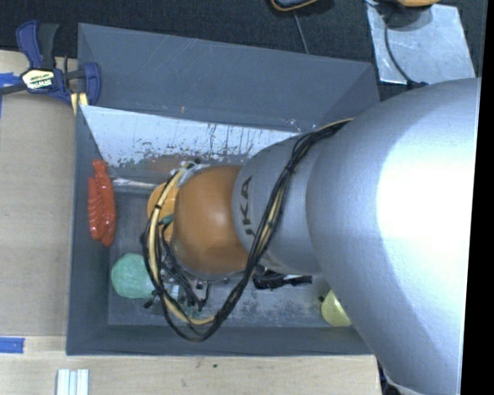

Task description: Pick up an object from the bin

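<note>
A pale green rounded lump (128, 276) lies near the bin's front left corner. Right beside it, on its right, the dark body of my gripper (181, 292) pokes out from under the wrist, low over the bin floor. A red-orange elongated bumpy thing (101, 203) lies along the left wall, a little apart from the gripper. A yellow rounded thing (335, 309) sits by the front wall to the right, partly hidden by the arm.
The arm and its orange wrist cover with looping cables span the middle and right of the bin and hide the floor beneath. The bin's walls stand close on the left and front.
</note>
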